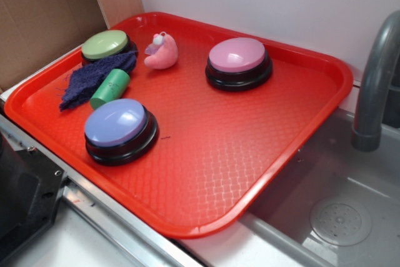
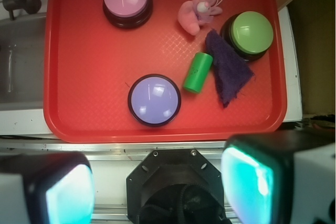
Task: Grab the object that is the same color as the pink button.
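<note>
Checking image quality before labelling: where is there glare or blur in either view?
Exterior view: sharp overall, soft sheen on the red plastic tray and the glossy pink-domed button. Wrist view: white glare on the lavender-blue-domed button; the pincer fingers are blurred at the bottom edge, with a wide gap between them.

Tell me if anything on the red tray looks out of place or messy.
Slightly. The dark purple cloth lies crumpled with frayed threads, one corner draped against the green button, and the green cylinder lies on its side touching the cloth. Nothing looks spilled or broken.
</note>
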### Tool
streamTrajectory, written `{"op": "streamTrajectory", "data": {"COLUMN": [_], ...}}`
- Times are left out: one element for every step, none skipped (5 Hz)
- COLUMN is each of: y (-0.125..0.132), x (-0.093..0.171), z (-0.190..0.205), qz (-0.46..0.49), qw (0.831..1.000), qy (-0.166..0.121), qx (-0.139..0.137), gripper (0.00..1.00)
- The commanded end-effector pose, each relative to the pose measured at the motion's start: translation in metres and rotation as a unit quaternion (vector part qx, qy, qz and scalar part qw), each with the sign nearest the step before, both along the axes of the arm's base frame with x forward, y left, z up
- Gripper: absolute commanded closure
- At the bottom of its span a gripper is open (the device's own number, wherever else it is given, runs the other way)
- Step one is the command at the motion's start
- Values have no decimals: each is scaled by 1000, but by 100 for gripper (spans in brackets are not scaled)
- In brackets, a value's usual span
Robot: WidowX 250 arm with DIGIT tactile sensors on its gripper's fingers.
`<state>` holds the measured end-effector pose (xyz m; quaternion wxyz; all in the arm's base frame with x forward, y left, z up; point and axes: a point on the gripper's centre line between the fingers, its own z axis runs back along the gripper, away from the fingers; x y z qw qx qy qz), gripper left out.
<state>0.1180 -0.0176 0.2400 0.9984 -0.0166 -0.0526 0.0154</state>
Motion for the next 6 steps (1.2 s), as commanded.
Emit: {"op": "streamTrajectory", "data": {"y": [0, 13, 27, 40, 56, 69], "x": [0, 16, 36, 59, 85, 110], "z": [0, -6, -15, -25, -44, -71], "qz": [0, 39, 89, 154, 231, 301], "qw": [1000, 998, 992, 985, 968, 946], "qy": [0, -11, -14, -30, -51, -77], "qx": [0, -49, -89, -77, -82, -95], "gripper": [0, 0, 0, 0, 0, 0]}}
